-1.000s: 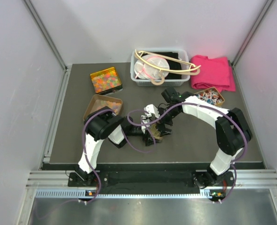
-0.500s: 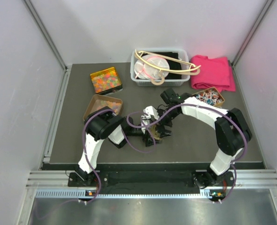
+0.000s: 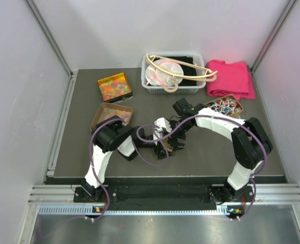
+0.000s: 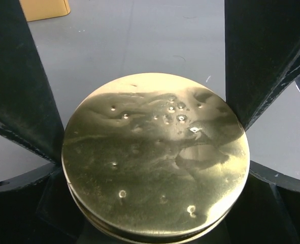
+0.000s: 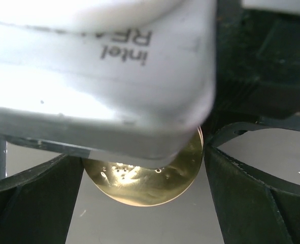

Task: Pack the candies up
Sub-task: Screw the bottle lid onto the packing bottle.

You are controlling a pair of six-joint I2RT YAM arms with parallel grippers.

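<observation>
Between the wide-spread fingers of my left gripper lies the round gold tin, dimpled and shiny, apparently ungripped. On the right wrist view, my right gripper hangs open and empty over that tin, a white camera housing intervening. From above, the soft, translucent candies sit far-left of the tin, nearer my left arm.

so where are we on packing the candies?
Done: nothing looks packed yet. The gummies fill one open tin; a second tin holds a few. In hand: left tool and right tool both straddle the lidded round tin, jaws wide; grip unclear. To do, likely: lid off, gummies in, lid back.
</observation>
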